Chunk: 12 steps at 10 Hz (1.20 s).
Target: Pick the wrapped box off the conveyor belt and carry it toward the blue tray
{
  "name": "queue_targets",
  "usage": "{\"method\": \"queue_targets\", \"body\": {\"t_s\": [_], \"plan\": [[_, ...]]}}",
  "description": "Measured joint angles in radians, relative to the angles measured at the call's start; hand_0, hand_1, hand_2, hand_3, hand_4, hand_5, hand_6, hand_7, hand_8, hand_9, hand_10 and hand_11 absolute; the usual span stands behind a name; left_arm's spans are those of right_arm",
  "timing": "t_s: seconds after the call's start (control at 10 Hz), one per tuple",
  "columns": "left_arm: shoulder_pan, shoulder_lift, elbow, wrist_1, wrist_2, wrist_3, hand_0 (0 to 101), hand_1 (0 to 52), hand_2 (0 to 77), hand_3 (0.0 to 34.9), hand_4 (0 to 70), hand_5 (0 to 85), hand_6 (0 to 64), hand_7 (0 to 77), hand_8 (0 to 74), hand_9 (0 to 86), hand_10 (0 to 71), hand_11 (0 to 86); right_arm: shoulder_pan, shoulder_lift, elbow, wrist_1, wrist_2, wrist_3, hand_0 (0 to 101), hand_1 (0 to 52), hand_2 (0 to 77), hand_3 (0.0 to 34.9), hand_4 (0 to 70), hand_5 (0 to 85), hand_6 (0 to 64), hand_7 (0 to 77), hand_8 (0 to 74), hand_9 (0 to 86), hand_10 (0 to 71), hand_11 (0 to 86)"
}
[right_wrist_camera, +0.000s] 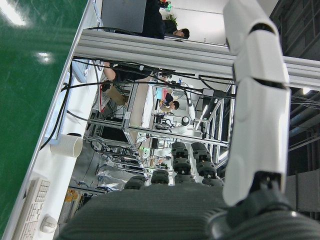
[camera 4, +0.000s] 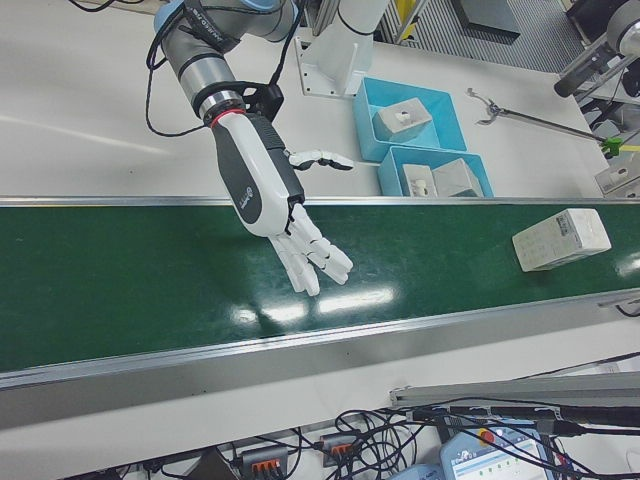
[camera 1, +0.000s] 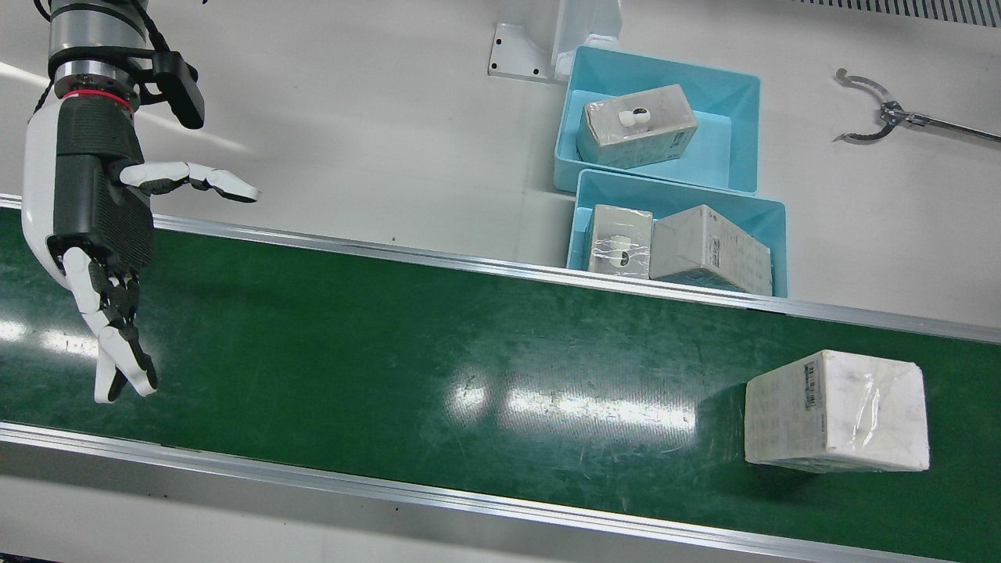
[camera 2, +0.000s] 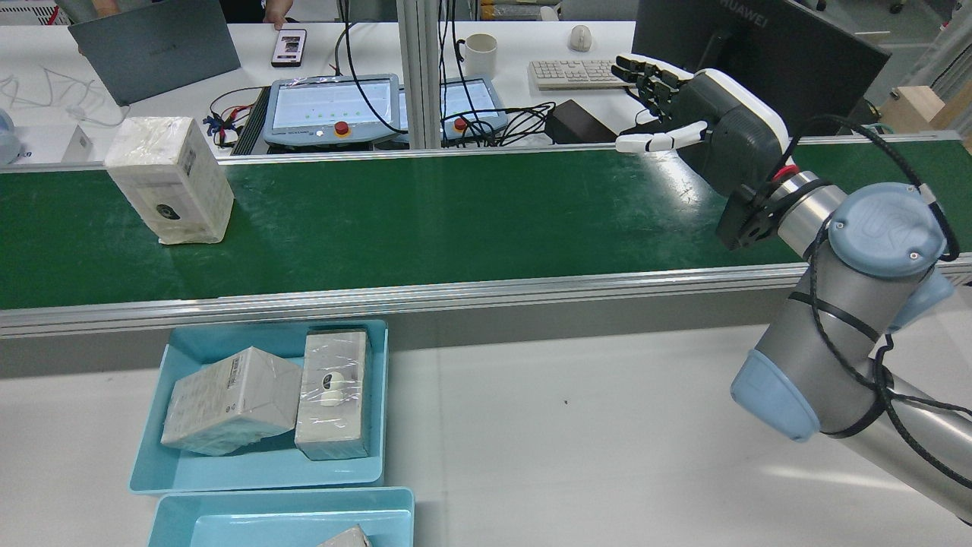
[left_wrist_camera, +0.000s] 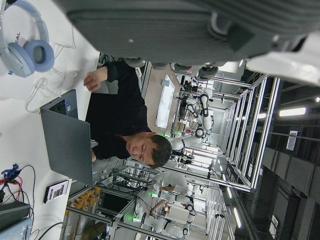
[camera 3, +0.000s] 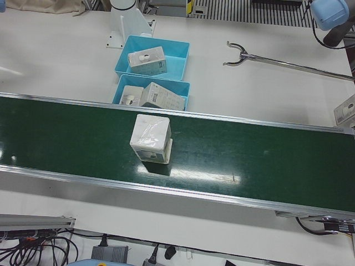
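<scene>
The wrapped box (camera 1: 837, 422), white under clear film, stands alone on the green conveyor belt (camera 1: 391, 336); it also shows as the box (camera 2: 171, 178) at the rear view's left, and as the box (camera 3: 151, 138). My right hand (camera 1: 94, 227) hovers open over the belt's other end, far from the box, fingers spread and empty; the right hand (camera 4: 270, 190) points sideways across the belt. Two blue trays (camera 1: 577, 227) sit beside the belt and hold three wrapped boxes. Of my left hand (left_wrist_camera: 175, 30) only the dark palm, fingertips and part of the white thumb show.
A metal reacher tool (camera 1: 876, 117) lies on the white table beyond the trays. Across the belt are a desk with control pendants (camera 2: 330, 106), a mug (camera 2: 480, 55), a keyboard (camera 2: 569, 72) and a monitor (camera 2: 759, 45). A person sits there.
</scene>
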Motion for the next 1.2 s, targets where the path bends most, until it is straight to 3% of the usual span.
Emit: {"method": "queue_targets", "body": {"t_s": [1.2], "plan": [[0.000, 0.000, 0.000, 0.000, 0.000, 0.000, 0, 0.0, 0.5, 0.0, 0.0, 1.1, 0.0, 0.0, 0.0, 0.0, 0.5, 0.0, -0.005, 0.025, -0.028, 0.000, 0.000, 0.001, 47, 16.4, 19.6, 0.0, 8.7, 10.9, 1.6, 7.6, 2.2, 2.2, 0.5, 2.7]]}}
